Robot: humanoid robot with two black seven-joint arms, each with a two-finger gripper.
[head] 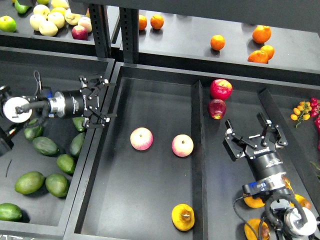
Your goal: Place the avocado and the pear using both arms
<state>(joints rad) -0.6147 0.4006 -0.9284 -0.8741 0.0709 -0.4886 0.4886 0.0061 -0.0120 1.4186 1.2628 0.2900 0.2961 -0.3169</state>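
Observation:
Several dark green avocados (45, 146) lie in the left bin (30, 65). My left gripper (107, 99) is open and empty. It hangs over the wall between that bin and the middle tray (150, 95), fingers pointing right. One golden pear (183, 216) lies at the front of the middle tray. More pears (255, 229) lie at the bottom right, partly hidden by my right arm. My right gripper (252, 131) is open and empty above the right tray (235, 165).
Two pink-and-yellow apples (141, 138) (182, 145) lie mid-tray. Two red apples (221, 89) sit at the back of the right tray. Bigger light green fruits (29, 182) lie front left. Oranges (217, 42) and pale fruit (49, 27) sit on the back shelf, behind black posts (100, 27).

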